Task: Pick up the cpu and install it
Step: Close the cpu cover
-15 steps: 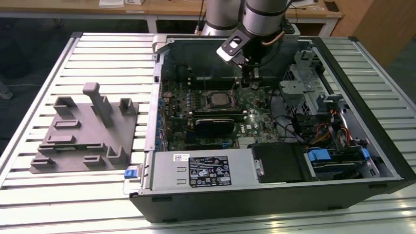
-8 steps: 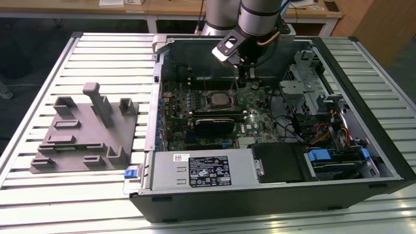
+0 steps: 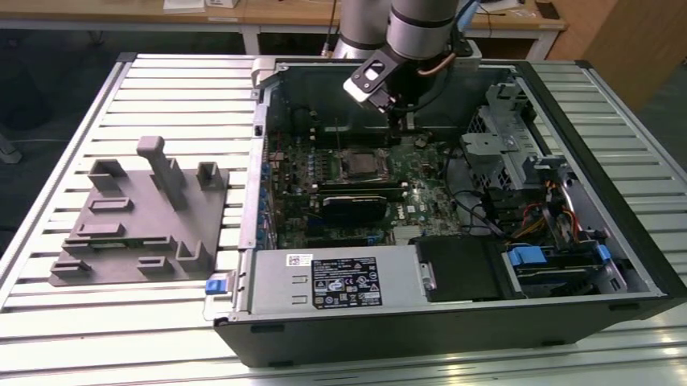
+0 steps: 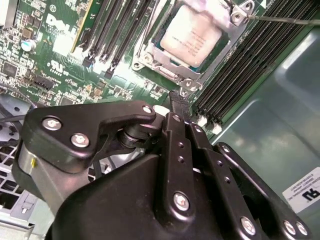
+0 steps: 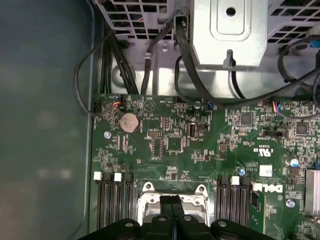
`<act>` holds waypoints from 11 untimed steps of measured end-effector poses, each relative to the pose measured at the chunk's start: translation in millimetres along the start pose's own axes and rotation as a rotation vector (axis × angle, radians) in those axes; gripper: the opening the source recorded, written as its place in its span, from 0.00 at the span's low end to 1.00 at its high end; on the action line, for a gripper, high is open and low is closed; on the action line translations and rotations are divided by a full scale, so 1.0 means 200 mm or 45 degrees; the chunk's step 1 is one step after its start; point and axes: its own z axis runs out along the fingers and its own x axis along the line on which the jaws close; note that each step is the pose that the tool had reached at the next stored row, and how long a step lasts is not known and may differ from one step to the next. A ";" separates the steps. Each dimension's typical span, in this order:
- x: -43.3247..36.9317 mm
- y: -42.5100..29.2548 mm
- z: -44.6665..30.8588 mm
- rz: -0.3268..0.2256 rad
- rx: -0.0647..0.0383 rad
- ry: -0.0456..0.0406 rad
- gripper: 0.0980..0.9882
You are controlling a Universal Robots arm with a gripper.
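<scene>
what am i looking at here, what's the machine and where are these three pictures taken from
The machine is a robot arm with a two-fingered hand. It reaches into an open computer case that lies on a slatted table.

One picture comes from a camera standing off the arm and shows the whole scene. The other two come from cameras riding near the arm's wrist. They look past the hand at the green motherboard.

Beside the case, toward the exterior view's left, a grey plastic fixture lies on the table.

In the second wrist view the cpu, a small silvery square, sits in its socket.

The hand's fingers are shut together and hold nothing. Their tips are close to the socket.
</scene>
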 end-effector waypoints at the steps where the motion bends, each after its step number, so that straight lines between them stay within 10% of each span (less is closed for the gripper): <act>1: 0.000 -0.004 0.001 0.000 0.000 0.000 0.01; 11: -0.013 -0.015 0.042 0.000 0.000 0.000 0.01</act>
